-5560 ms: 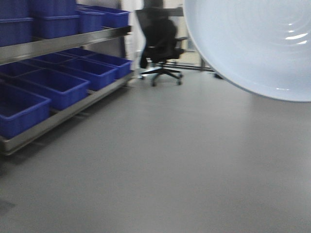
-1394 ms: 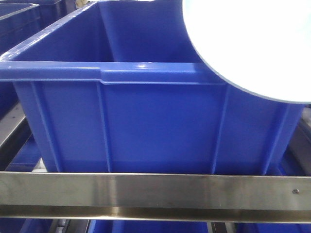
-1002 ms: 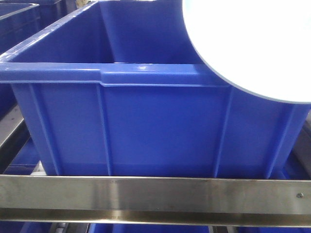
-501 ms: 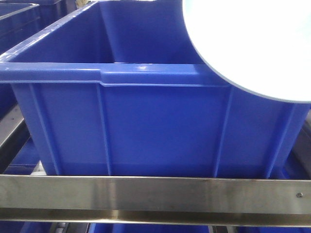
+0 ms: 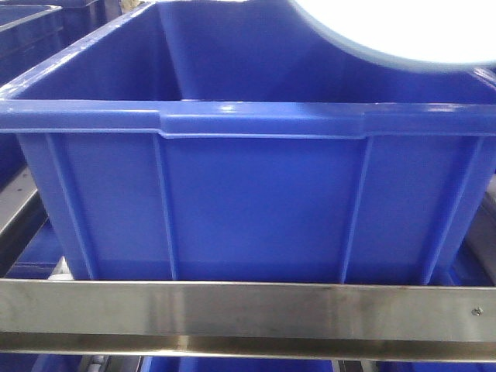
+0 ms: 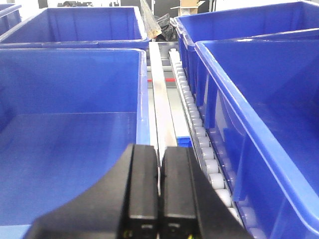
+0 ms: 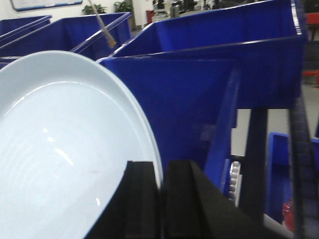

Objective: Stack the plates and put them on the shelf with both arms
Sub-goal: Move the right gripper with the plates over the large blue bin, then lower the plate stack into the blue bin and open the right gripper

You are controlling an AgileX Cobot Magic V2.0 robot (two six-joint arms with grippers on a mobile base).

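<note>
Right claw [image 7: 160,199] pinches the rim of the pale blue-white glossy round plate [image 7: 65,149], held above a large blue plastic bin [image 5: 248,194] on the steel shelf rail [image 5: 232,306]. Left claw [image 6: 159,199] pressed together, holding nothing, above the bins.

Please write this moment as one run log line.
phase: placing | right gripper: jaws shut on plate rim | plate: over blue bin | left gripper: jaws shut, nothing held

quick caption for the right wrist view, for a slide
Right end effector pinching the rim of a pale plate, held beside blue bins on the shelf.
</note>
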